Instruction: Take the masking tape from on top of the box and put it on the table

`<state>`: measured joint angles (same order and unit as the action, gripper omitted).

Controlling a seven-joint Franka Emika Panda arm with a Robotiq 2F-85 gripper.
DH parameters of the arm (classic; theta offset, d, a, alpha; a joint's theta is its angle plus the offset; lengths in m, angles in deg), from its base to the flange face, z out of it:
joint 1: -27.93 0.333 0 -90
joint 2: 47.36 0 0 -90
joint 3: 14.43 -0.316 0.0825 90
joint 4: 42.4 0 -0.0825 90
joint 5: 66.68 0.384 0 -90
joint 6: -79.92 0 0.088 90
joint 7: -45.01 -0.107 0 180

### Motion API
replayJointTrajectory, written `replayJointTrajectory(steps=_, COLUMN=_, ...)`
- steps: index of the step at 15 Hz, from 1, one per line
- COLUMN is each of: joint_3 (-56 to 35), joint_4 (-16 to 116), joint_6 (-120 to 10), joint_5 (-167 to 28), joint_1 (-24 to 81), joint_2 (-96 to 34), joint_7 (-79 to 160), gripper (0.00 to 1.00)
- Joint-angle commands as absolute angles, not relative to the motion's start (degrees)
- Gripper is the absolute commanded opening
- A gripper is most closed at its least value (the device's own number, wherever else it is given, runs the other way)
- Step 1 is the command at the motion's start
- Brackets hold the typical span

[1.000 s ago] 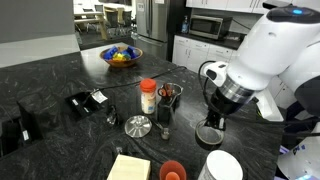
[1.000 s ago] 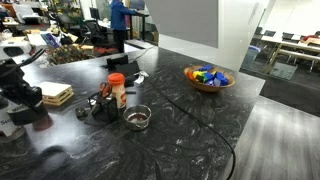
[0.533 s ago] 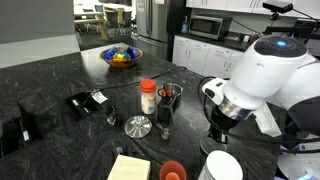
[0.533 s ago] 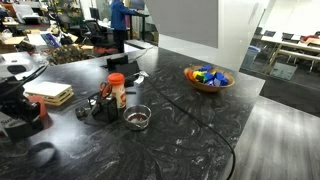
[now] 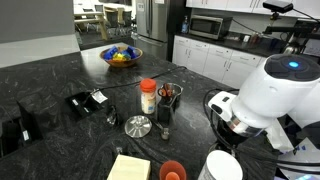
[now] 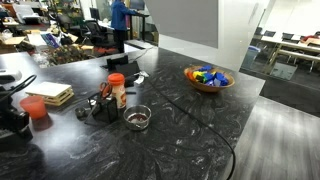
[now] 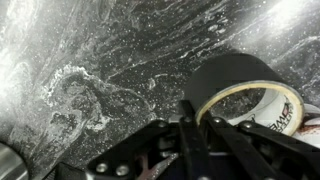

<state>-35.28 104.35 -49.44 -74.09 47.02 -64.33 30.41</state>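
Note:
In the wrist view my gripper (image 7: 196, 113) comes in from the bottom and is shut on the wall of the masking tape (image 7: 248, 98). The tape is a ring with a dark outer side and a pale beige rim, tilted just above the black marbled table (image 7: 90, 60). One dark finger (image 7: 189, 127) presses on the ring's outer side. The tan box shows bare on top in both exterior views (image 5: 128, 167) (image 6: 50, 95). In an exterior view the white arm (image 5: 275, 90) hangs over the table's near right part. The tape is hidden in both exterior views.
An orange-red cup (image 5: 172, 171) (image 6: 36, 106) stands beside the box. A silver disc (image 5: 138, 126), an orange-capped bottle (image 5: 148, 97), a glass with utensils (image 5: 168, 98), black devices (image 5: 87, 101) and a bowl of coloured blocks sit mid-table. A white round object (image 5: 222, 168) is under the arm.
The arm has swung away from the box and toward the table's near edge, sinking lower with the tape in the gripper. The box and cup have not moved.

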Motion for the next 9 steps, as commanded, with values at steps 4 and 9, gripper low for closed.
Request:
replayJointTrajectory(steps=4, joint_3=-35.78, joint_4=106.04, joint_6=-50.92, joint_5=-73.97, joint_1=46.82, joint_2=-65.28, joint_7=30.08, gripper=0.47)
replayJointTrajectory(steps=9, joint_3=-35.48, joint_4=103.37, joint_6=-49.18, joint_5=-77.12, joint_1=45.51, joint_2=-66.51, joint_7=30.19, gripper=0.83)
